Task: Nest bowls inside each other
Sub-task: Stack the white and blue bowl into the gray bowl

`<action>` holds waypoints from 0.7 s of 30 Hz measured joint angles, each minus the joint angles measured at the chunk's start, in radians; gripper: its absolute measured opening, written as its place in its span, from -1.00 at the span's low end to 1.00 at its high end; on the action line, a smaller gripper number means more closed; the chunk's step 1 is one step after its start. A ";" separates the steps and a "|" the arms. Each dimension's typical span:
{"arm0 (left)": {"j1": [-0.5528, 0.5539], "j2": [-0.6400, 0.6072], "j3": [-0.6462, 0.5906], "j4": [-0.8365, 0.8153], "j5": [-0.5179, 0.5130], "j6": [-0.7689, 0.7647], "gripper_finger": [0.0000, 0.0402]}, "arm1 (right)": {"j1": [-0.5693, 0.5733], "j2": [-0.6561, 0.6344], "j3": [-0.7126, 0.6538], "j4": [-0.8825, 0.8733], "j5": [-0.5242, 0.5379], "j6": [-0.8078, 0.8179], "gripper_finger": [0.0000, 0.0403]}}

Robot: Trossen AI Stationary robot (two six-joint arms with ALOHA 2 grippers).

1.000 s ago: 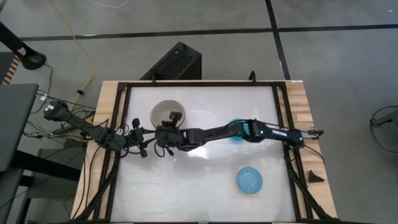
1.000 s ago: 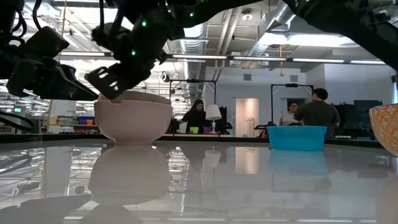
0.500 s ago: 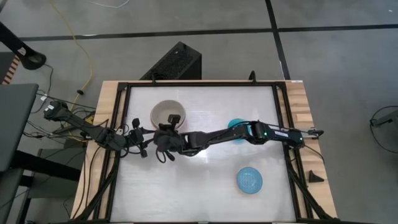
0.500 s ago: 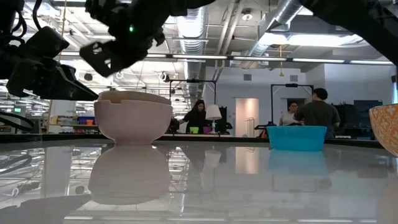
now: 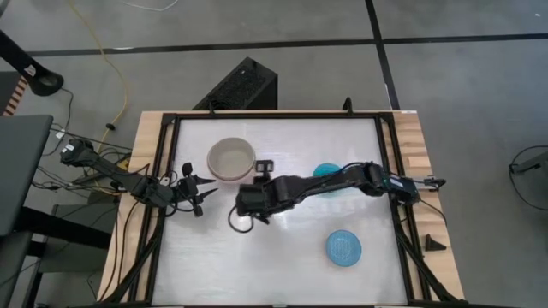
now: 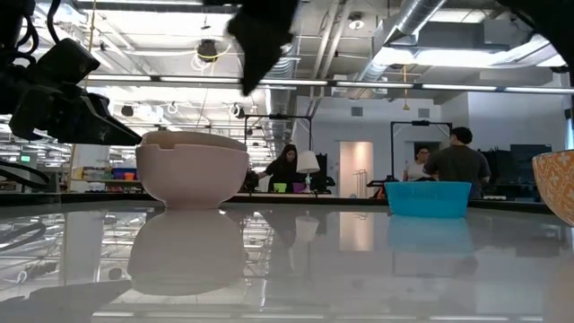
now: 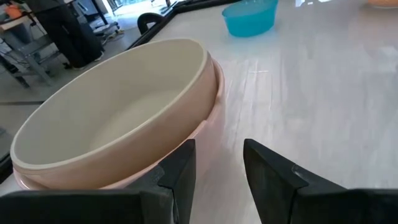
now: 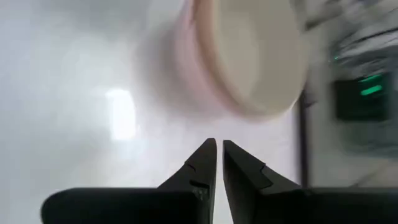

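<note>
A cream bowl (image 5: 231,158) sits nested inside a salmon-pink bowl (image 7: 208,121) at the table's far left. A teal bowl (image 5: 324,174) stands near the middle, partly under my right arm. An orange-patterned bowl with a light blue inside (image 5: 343,247) stands toward the near right. My right gripper (image 5: 243,204) hangs in the air just near of the nested pair, pointing slantwise down at it, with only a thin slit between its fingers (image 8: 219,149) and nothing in them. My left gripper (image 7: 217,146) waits open at the table's left edge, close beside the pink bowl's wall.
Black frame rails (image 5: 387,171) border the shiny white table top. The room beyond the far edge shows people (image 6: 460,161) at a distance. Bare table lies between the nested bowls and the orange-patterned bowl.
My right gripper has risen off the nested bowls' rim and drawn back toward the near edge and a little to the right, tipping and rolling as it went. The bowls stay where they were.
</note>
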State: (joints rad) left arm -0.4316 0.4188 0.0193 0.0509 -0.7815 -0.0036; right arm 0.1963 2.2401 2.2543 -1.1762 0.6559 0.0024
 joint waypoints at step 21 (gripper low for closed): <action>0.000 0.000 0.000 0.000 0.000 0.000 -0.38 | 0.048 -0.789 -1.000 0.038 -0.487 0.438 -0.69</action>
State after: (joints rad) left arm -0.4316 0.4191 0.0193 0.0509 -0.7816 -0.0036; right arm 0.2440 1.4509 1.2538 -1.1378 0.1684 0.4401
